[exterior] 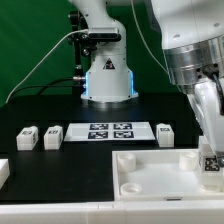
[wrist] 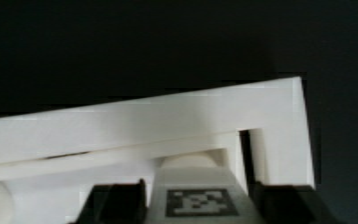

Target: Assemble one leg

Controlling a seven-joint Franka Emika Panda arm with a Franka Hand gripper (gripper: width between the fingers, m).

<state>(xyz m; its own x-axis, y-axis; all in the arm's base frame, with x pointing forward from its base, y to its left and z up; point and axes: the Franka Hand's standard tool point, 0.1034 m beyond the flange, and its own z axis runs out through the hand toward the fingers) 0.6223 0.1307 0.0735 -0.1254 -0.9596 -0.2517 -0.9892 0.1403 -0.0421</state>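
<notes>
Now: large white square plastic top w/ recessed corners (exterior: pixel 160 172) lies on black surface (exterior: pixel 60 165); robot hand (wrist: pixel 194 200) above its corner, clenched on small white marker-tagged leg block (wrist: pixel 195 196), long axis apparently pointing down at recess directly below.

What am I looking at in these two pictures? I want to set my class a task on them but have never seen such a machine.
It is a robot arm with a two-finger gripper, putting furniture together. One picture comes from a camera standing off the arm, the other from a camera on its wrist, looking down past the fingers. On the black table lie three small white legs, one being, a flat marker board that only helps the cameras, and a large white square piece. The gripper appears to hold a fourth leg, seen with its square marker between the fingers, over a corner of the square piece.
</notes>
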